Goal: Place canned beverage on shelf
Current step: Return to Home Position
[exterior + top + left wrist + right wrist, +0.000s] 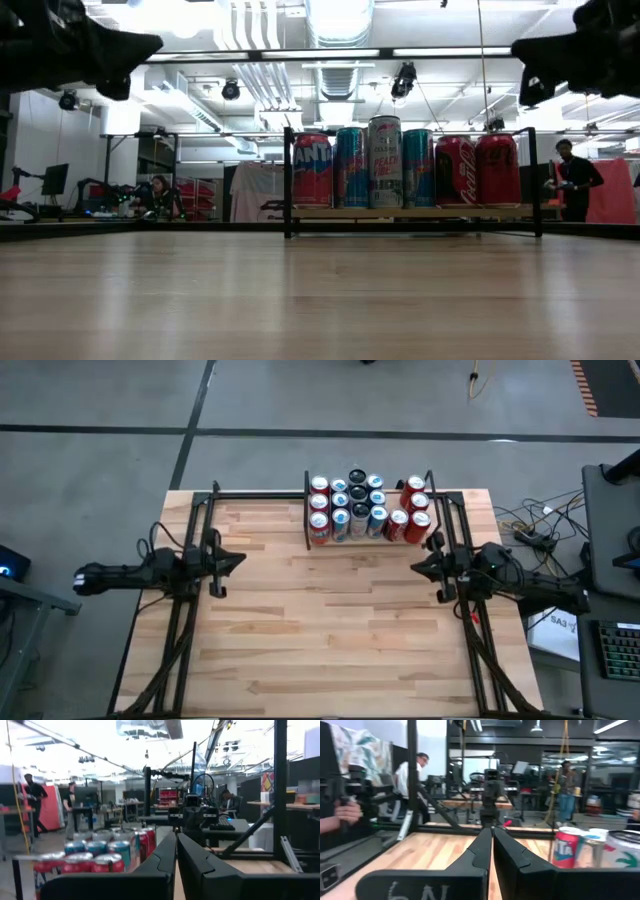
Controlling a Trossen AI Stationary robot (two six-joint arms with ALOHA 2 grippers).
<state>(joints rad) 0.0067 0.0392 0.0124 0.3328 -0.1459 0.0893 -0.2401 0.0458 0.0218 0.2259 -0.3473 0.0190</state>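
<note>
Several canned beverages point(365, 508) stand upright in rows on the shelf point(410, 213), a light-wood board with black side rails at the middle of the table's far edge. They show in the low view as red, blue and silver cans point(385, 160), and also in the left wrist view point(100, 855) and the right wrist view point(570, 847). My left gripper point(238, 560) hangs shut over the table's left side, pointing toward the right. My right gripper point(418, 567) hangs shut over the right side, pointing left. Both are off the table top with nothing between their fingers.
Black frame rails point(190, 590) run along the table's left and right sides point(470, 630). Bare wood point(330, 630) lies between the grippers and toward the near edge. People stand in the room beyond point(572, 180), and a person's hand point(340, 815) shows off the table.
</note>
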